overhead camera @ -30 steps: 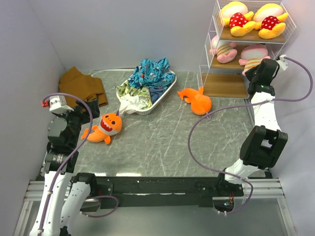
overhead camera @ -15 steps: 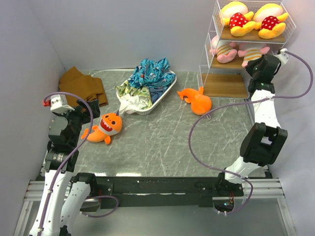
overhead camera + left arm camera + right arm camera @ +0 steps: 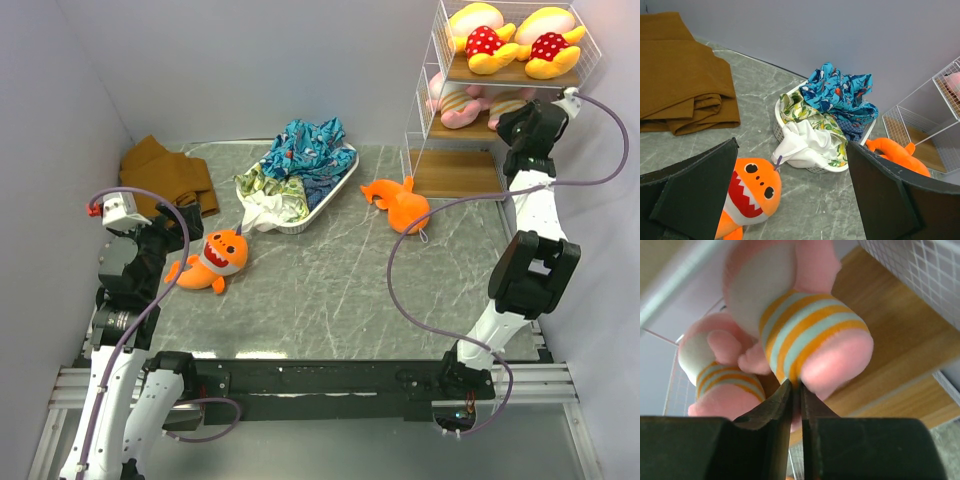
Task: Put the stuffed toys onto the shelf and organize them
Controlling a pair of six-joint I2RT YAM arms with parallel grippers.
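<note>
The white wire shelf [image 3: 432, 110] stands at the back right. Two yellow toys [image 3: 485, 42] lie on its top board. Two pink striped toys [image 3: 455, 100] are on the middle board. My right gripper [image 3: 515, 112] is at the middle board, shut on the nearer pink toy [image 3: 810, 335], pinching its striped belly; the other pink toy [image 3: 720, 375] lies beside it. One orange shark [image 3: 220, 256] lies on the table at the left, close in front of my open, empty left gripper [image 3: 172, 232]. A second orange shark [image 3: 400, 205] lies before the shelf's bottom board.
A white oval tray [image 3: 325, 195] with a blue-patterned cloth heap [image 3: 305, 150] sits at the back centre. A brown folded cloth [image 3: 165, 175] lies at the back left. Grey walls close in on the sides.
My right gripper has carried the pink toy up and inward onto the middle board, beside the other pink toy. The left arm has not moved.
</note>
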